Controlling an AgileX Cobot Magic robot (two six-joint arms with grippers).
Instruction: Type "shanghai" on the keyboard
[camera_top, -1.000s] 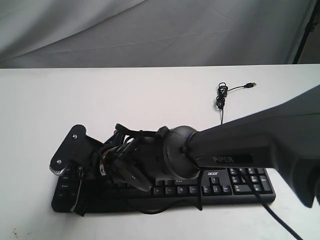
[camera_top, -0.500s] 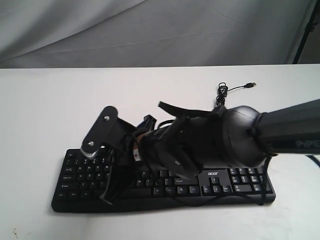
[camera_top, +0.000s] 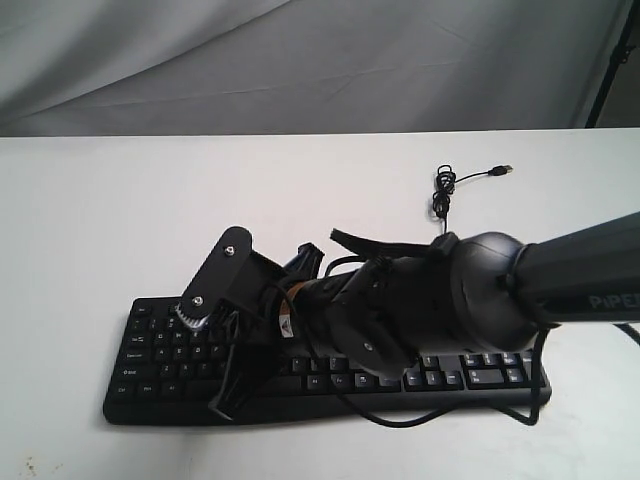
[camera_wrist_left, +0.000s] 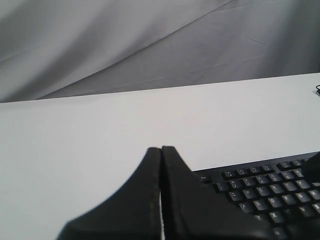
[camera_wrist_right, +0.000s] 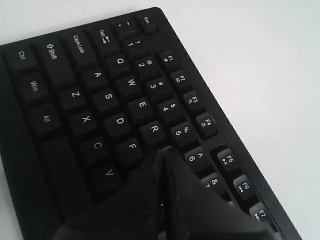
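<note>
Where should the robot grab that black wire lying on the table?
Probably the bunched loops of the wire, coming straight down from above. The strands gather there into a thicker bundle, easier to pinch than the single thin strand near the plug. It lies flat on the table with bare tabletop around it.

Black keyboard (camera_top: 160, 355), white-lettered keys
</note>
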